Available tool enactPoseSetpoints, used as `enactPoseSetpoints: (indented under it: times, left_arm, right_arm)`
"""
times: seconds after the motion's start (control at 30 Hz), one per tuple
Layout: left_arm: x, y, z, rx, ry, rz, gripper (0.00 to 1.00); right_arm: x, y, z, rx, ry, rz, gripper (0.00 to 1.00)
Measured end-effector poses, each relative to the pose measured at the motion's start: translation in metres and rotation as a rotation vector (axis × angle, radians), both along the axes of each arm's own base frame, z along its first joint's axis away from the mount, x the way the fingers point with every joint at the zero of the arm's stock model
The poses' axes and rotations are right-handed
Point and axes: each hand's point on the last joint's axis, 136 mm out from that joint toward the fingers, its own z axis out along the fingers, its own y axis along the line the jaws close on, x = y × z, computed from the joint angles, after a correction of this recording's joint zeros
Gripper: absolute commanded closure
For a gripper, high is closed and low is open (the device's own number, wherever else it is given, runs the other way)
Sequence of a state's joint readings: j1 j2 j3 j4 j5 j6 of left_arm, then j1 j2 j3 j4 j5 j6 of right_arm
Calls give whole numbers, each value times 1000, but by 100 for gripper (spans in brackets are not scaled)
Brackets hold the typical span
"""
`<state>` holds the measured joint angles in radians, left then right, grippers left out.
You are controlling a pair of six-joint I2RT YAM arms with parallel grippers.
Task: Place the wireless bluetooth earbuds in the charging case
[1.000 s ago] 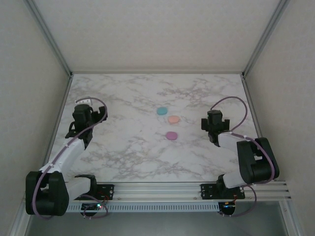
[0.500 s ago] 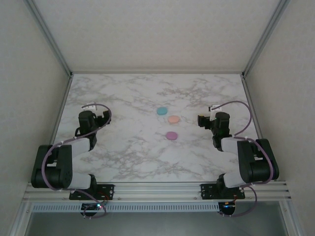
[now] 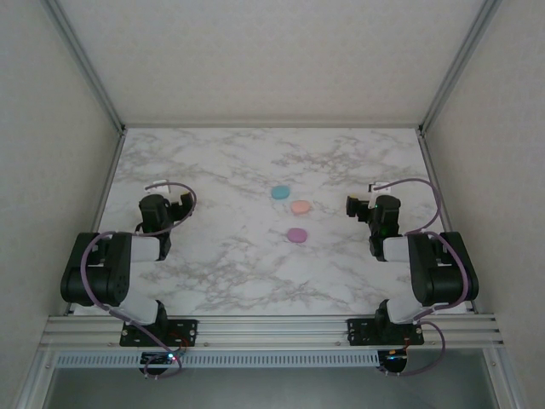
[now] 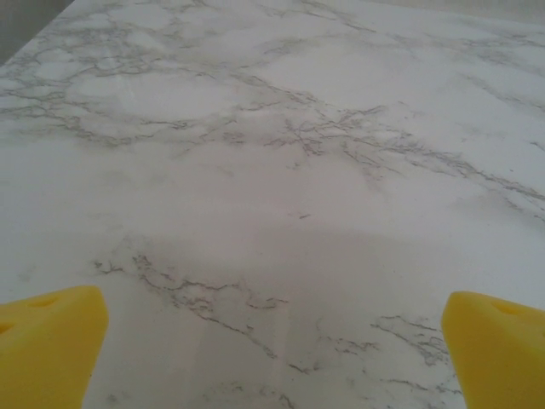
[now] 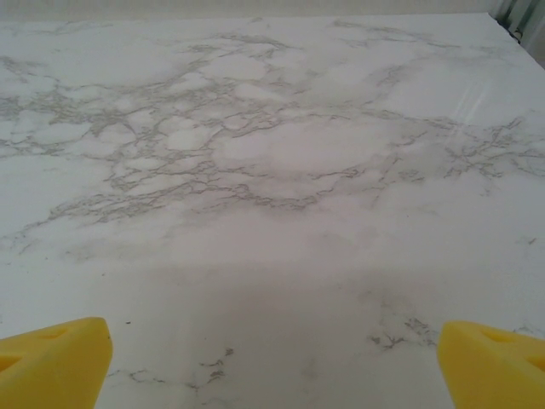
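Spread, empty: left end effector (image 4: 272, 341), right end effector (image 5: 272, 358); earbuds too small to tell near pastel cases (image 3: 299, 207); likely light, slippery, pinch sides.

The surface (image 3: 221, 273) is finished in smooth, faintly glossy marble pattern. The front rail (image 3: 281, 324) is made of ribbed bare metal. The yellow pads (image 4: 51, 349) are left matt.

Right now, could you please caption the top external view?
Teal disc, peach disc and pink disc between open left pincer and right pincer.
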<state>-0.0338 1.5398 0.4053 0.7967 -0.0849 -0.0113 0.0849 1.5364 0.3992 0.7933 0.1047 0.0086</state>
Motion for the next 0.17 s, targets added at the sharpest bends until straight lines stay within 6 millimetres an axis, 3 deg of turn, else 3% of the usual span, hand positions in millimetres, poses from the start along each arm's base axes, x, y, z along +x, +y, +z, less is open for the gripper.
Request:
enactPoseSetpoints:
  times: [0.17]
  left_arm:
    - [0, 1, 1, 1, -4, 3, 0]
  right_arm:
    - [0, 0, 1, 3, -3, -1, 1]
